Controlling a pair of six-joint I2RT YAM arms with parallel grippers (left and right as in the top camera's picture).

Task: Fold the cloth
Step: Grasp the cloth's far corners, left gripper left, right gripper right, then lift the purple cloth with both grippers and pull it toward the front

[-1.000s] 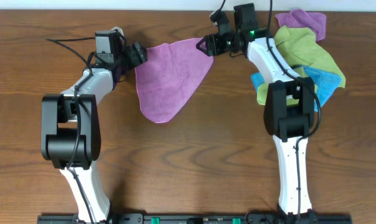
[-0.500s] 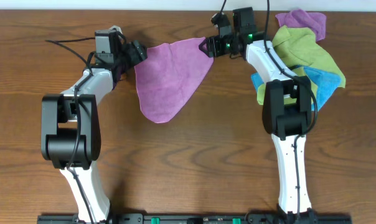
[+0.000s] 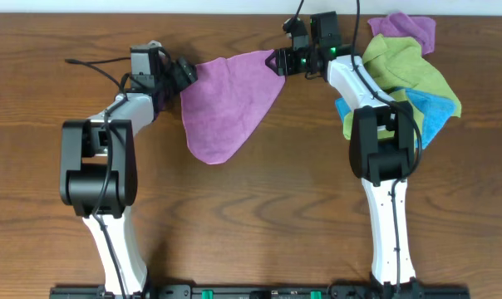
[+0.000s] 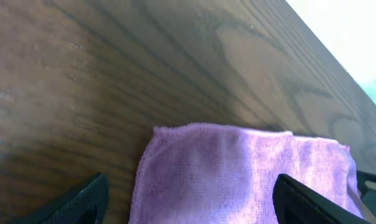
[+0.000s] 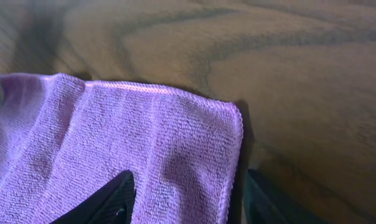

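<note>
From the overhead view, the cloth (image 3: 226, 104) lies flat on the table (image 3: 259, 208) between the arms, wide along its far edge and narrowing to a rounded tip toward us. The left gripper (image 3: 187, 72) sits at its far left corner and the right gripper (image 3: 278, 62) at its far right corner. The green cloth (image 3: 405, 71), blue cloth (image 3: 434, 112) and second purple cloth (image 3: 409, 29) are heaped well apart to the right. We judge the fold barely begun: both corners are addressed, but neither is lifted nor carried over. In the left wrist view, the left gripper (image 4: 191, 190) stands spread, its fingers (image 4: 88, 198) either side of the cloth (image 4: 244, 168) without pinching it. In the right wrist view, the right gripper (image 5: 188, 186) is likewise apart, its fingers (image 5: 116, 196) straddling the corner of the cloth (image 5: 113, 143). Against a second ago, the cloth's outline is unchanged. The left arm's upright link has shifted slightly toward the cloth, and the right wrist has edged a little toward the near side.
</note>
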